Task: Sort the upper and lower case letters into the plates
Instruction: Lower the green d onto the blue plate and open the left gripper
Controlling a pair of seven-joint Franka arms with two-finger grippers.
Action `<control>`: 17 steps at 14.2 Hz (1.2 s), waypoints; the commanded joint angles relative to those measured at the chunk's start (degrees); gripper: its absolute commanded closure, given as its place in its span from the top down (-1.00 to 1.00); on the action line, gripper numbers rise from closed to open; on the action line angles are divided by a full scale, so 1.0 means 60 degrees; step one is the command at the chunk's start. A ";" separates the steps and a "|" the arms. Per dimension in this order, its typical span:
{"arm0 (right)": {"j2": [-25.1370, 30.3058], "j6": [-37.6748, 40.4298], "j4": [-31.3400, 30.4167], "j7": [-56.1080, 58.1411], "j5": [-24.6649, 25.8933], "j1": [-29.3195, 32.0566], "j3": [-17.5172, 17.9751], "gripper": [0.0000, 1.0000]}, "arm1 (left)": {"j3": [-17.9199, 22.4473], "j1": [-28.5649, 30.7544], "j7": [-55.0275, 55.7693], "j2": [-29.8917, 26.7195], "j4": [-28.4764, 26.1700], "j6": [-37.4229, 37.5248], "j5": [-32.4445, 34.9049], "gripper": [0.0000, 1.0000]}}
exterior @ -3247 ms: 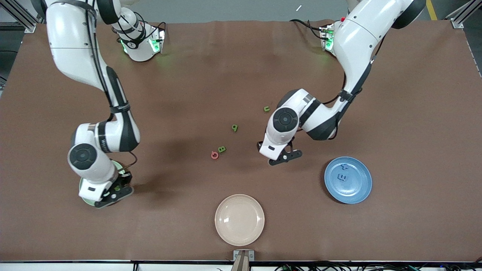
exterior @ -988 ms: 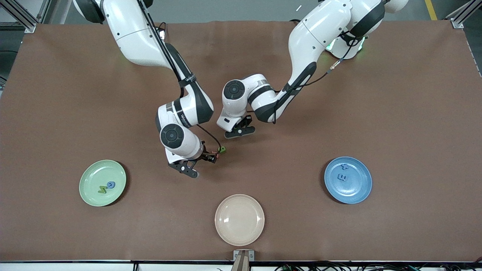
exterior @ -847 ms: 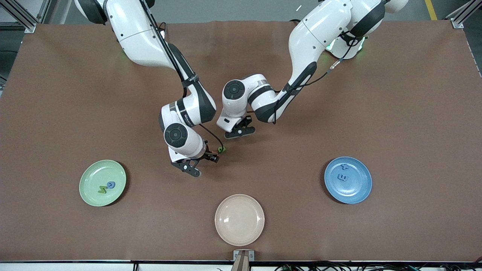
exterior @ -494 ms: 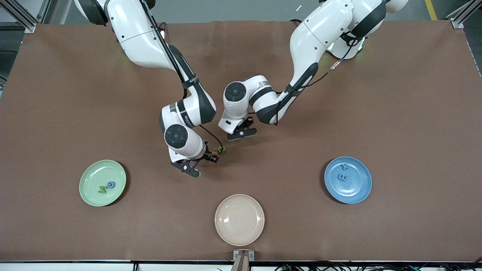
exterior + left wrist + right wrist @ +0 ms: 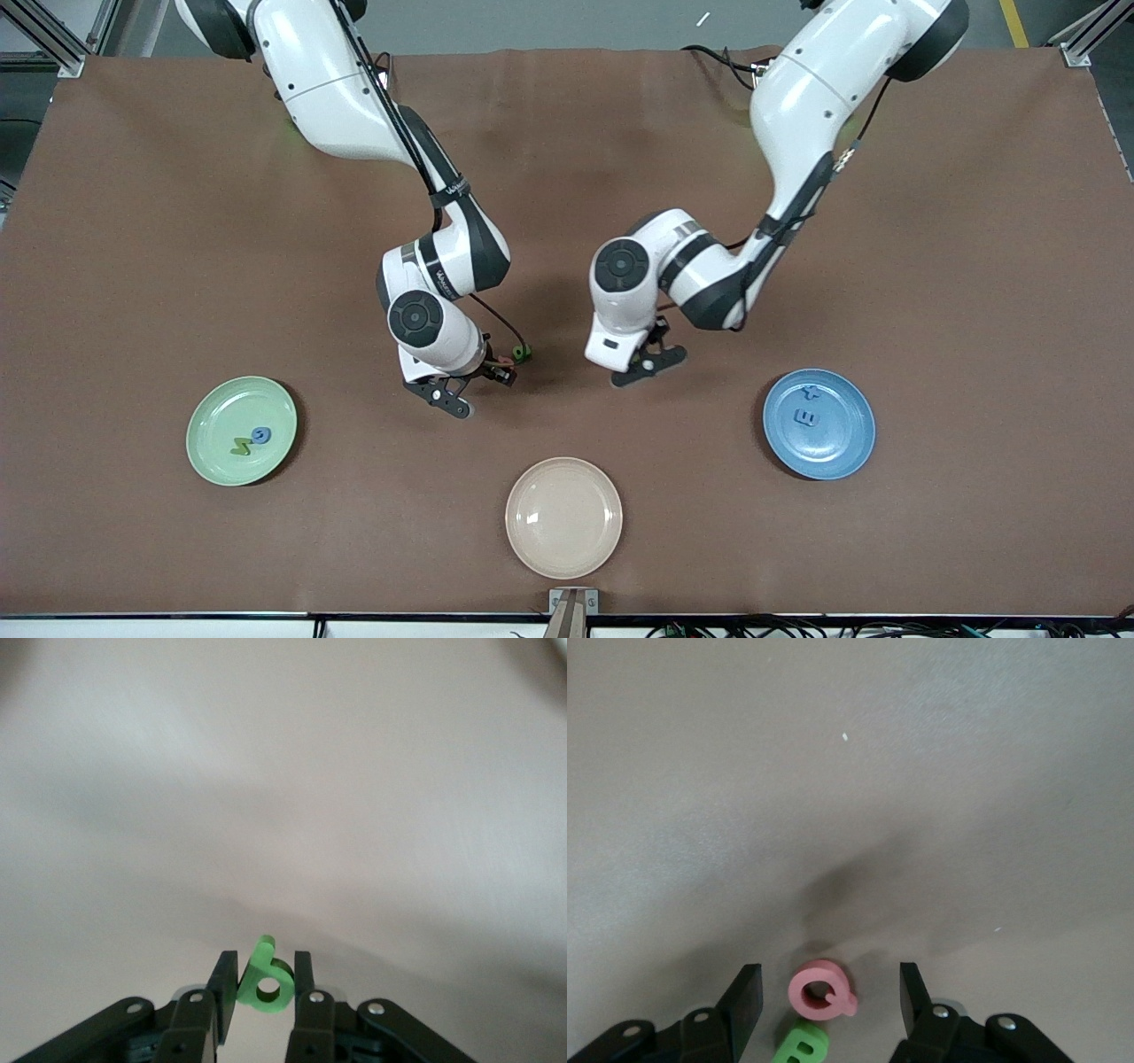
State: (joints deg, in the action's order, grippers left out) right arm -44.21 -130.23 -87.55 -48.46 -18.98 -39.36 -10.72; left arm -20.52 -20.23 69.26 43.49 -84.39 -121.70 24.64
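One green letter pinched between left fingers

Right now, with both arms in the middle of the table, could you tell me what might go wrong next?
1. The left gripper pinches a small green letter only at its edges; it could slip out on the way to a plate.
2. The right gripper is open around the pink letter, with a green B touching it; closing may nudge or catch the B too.
3. The green letter sits close to the right gripper and could be knocked.
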 commanded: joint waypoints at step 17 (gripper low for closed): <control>-0.0425 -0.0546 -0.0057 -0.0229 -0.0029 -0.0603 -0.0088 0.13 | -0.0111 0.4323 -0.5933 -0.0656 -0.0541 -0.0093 0.0258 1.00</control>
State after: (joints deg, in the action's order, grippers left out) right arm -46.87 -133.45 -87.57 -49.99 -18.92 -42.27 -10.77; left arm -20.77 5.56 34.72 41.45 -87.67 -122.45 25.33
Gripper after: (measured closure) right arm 0.374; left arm 0.344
